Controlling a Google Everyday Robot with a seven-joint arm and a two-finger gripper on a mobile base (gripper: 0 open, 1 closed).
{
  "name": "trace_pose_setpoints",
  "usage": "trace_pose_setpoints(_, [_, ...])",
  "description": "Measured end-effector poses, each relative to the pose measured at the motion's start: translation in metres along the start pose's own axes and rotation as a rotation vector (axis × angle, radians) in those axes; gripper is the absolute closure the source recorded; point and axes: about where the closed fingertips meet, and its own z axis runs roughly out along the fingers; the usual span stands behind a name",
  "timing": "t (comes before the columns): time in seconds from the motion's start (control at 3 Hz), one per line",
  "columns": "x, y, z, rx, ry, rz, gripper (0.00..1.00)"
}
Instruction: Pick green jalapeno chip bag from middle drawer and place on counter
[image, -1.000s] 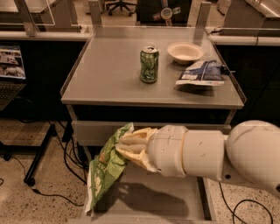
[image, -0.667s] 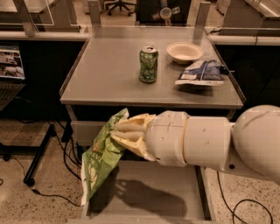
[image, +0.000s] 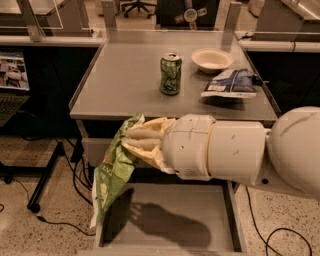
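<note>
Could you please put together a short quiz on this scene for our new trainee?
1. True or false: the gripper is shut on the green jalapeno chip bag, which hangs by the left side of the open middle drawer.
2. What stands on the counter left of the bowl? A) green can B) mug C) bottle
3. Fill in: the blue-and-white bag lies on the ____.
Key: 1 true; 2 A; 3 counter.

2 bags (image: 114, 172) (image: 230, 84), 1 can (image: 170, 74), 1 bowl (image: 212, 59), 1 gripper (image: 129, 140) abv drawer (image: 170, 217).
</note>
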Motion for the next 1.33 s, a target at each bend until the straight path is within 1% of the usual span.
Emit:
trace_pose_setpoints(0.33, [-0.004,-0.017,0.010,0.013,-0.045,-0.015,1.00])
trace_pose_setpoints(0.67, [-0.015,-0.057,0.021,0.033,-0.099,-0.056,1.00])
trace_pose_setpoints(1.0, [-0.036,-0.096,0.032,0.046,-0.150,-0.108,1.00])
trace_pose_setpoints(1.33, [-0.059,-0.133,0.037,0.079,-0.198,-0.149,1.00])
